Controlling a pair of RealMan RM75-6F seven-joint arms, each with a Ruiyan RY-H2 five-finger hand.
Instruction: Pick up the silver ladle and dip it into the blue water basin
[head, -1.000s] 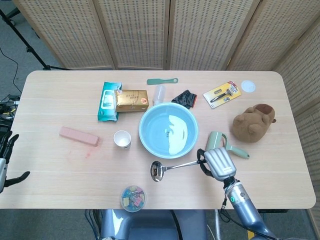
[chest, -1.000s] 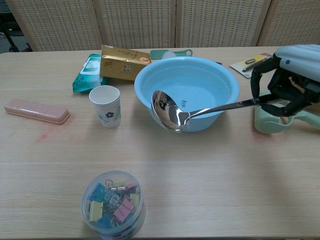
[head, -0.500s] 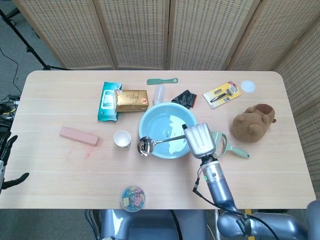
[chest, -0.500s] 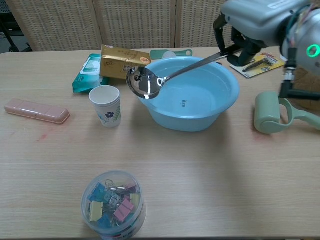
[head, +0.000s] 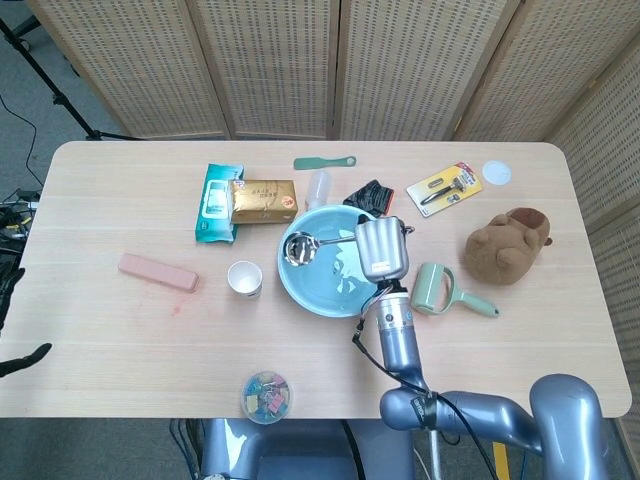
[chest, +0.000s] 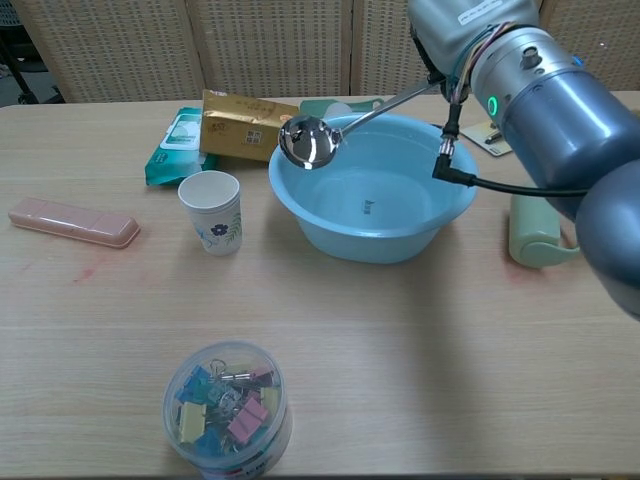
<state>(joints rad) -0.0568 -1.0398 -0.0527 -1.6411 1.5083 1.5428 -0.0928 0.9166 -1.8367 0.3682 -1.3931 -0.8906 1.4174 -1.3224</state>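
Note:
The blue water basin (head: 300, 285) (chest: 400, 232) sits mid-table with water in it. My right hand (head: 379, 249) (chest: 455, 25) grips the handle of the silver ladle (head: 300, 248) (chest: 309, 141) and holds it lifted over the basin. The ladle's bowl hangs above the basin's left rim, clear of the water, handle slanting up to the right. In the chest view my right forearm fills the upper right. Of my left hand (head: 10, 315) only dark fingers show, at the left edge of the head view, off the table and holding nothing.
Left of the basin stand a paper cup (head: 244, 278) and a pink case (head: 157, 271). Behind it lie a gold box (head: 263, 201), a wipes pack (head: 216, 203) and a black item (head: 369, 195). A green roller (head: 436, 288) and plush toy (head: 508, 245) lie right; a clip jar (head: 267, 396) in front.
My right hand already held the ladle in the air in front of the basin, then carried it up and back over the basin's left rim. The left hand has barely moved.

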